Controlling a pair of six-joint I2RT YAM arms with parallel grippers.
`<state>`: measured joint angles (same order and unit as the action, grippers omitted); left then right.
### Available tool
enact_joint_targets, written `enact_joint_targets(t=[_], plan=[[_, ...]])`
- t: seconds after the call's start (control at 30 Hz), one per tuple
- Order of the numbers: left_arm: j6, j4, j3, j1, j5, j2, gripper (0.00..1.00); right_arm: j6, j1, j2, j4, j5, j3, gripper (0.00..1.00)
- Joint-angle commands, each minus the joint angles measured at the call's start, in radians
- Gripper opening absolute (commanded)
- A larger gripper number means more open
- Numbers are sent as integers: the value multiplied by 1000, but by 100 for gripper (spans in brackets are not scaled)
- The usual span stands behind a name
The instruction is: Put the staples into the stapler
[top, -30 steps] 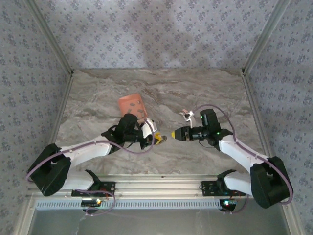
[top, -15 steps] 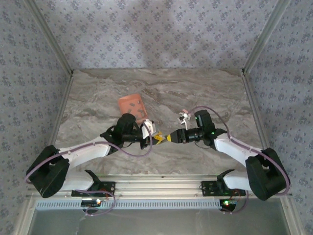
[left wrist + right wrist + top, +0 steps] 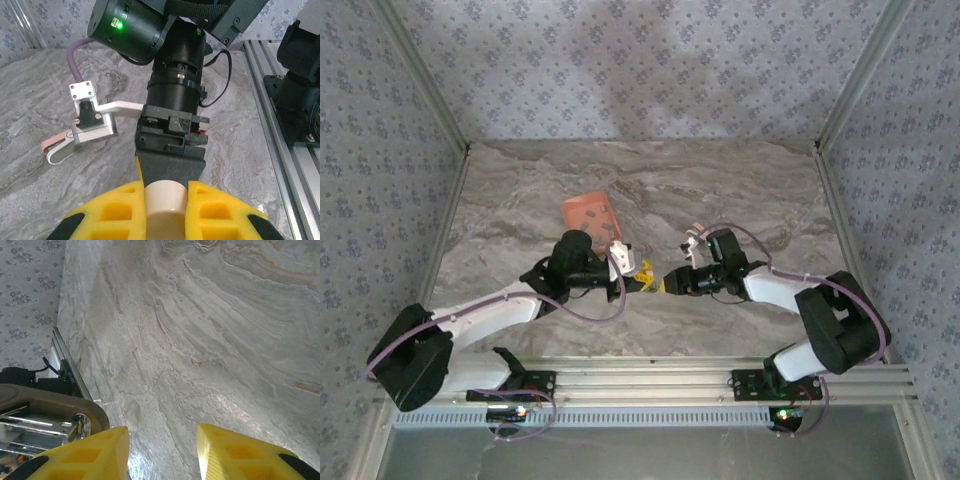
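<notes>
The two arms meet nose to nose, a little toward 6 o'clock of the centre of the bench [image 3: 750,190]. The left pincer [image 3: 642,274] is clamped tight. Its yellow fingers [image 3: 112,212] squeeze a pale, rounded piece that I take for the end of the stapler [image 3: 165,200]. The right pincer [image 3: 669,283] sits at 3 o'clock of it, tip to tip and rolled on its side. One of its fingers [image 3: 170,167], dark on the back and tapered, reaches to just above the stapler in the left wrist view. Its jaws stand partly apart – in its own wrist view bare marble shows in the gap between the yellow tips. The staples [image 3: 608,229] lie as small dark strips on the salmon tray [image 3: 582,210], at 11 o'clock of the left pincer, near it but not touching. Whether the stapler is hinged open I cannot tell
</notes>
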<state>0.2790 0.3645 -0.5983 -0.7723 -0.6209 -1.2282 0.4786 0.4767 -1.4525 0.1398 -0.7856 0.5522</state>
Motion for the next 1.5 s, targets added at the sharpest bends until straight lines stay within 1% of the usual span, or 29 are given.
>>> enact_joint_targets(t=[0.0, 0.17, 0.27, 0.33, 0.37, 0.4, 0.47, 0.57, 0.67, 0.77, 0.83, 0.93, 1.13, 1.23, 1.3, 1.47], plan=[[-4, 43, 8, 1, -17, 32, 0, -30, 4, 43, 25, 44, -11, 43], [3, 32, 13, 1, -17, 39, 0, -235, 6, 252, -47, 148, -56, 48], [5, 33, 15, 1, -31, 39, 0, -416, 19, 390, -40, 174, -93, 55], [9, 36, 17, 1, -48, 40, 0, -539, 36, 463, -38, 187, -110, 69], [11, 36, 17, 1, -59, 40, 0, -597, 44, 491, -35, 192, -115, 73], [11, 36, 15, 2, -71, 38, 0, -624, 49, 508, -10, 182, -122, 74], [13, 31, 11, 1, -95, 35, 0, -685, 66, 512, 6, 152, -116, 75], [15, 24, 5, 1, -124, 32, 0, -792, 123, 490, -22, 162, -80, 75], [20, 16, 5, 0, -141, 32, 0, -854, 171, 448, -35, 147, -48, 75], [25, 14, 6, 1, -158, 34, 0, -854, 192, 398, 11, 146, -36, 75], [28, 14, 5, 1, -175, 33, 0, -828, 194, 367, 50, 130, -29, 76], [32, 11, 2, 1, -193, 40, 0, -811, 203, 322, 77, 66, -10, 74], [34, 11, 2, 1, -202, 46, 0, -794, 216, 268, 109, -5, 3, 66], [26, 15, 0, 1, -206, 46, 0, -780, 217, 244, 138, -45, 4, 57], [19, 25, 3, 1, -207, 49, 0, -778, 218, 232, 144, -46, 4, 49], [9, 34, 5, 1, -203, 59, 0, -768, 216, 231, 158, -63, 2, 35]])
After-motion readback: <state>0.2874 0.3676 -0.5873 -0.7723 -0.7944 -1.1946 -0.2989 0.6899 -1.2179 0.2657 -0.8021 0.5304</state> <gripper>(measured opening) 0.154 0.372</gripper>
